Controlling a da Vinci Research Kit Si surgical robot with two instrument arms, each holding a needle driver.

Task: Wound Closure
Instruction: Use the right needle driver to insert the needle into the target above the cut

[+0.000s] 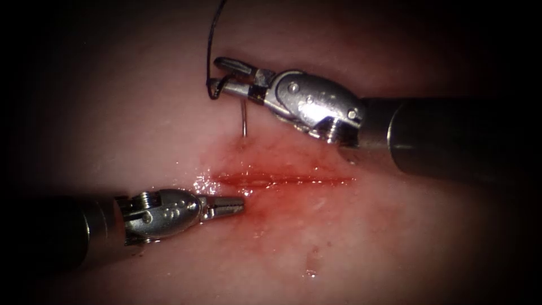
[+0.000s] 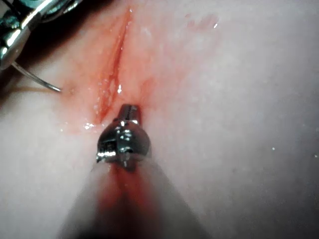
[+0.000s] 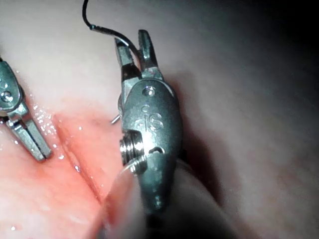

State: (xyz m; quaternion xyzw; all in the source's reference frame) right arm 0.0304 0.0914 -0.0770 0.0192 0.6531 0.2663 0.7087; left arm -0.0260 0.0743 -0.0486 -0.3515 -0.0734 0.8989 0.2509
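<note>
Above, right tool clamps curved steel needle near thread end, tip off glistening tissue; left tool closed, empty.

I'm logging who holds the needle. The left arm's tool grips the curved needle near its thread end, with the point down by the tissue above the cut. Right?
Not quite: the right tool grips the needle, as the endoscope view shows. The left tool holds nothing, its jaws shut beside the cut. The rest stands: thread end held, the needle's point down by the tissue.
</note>
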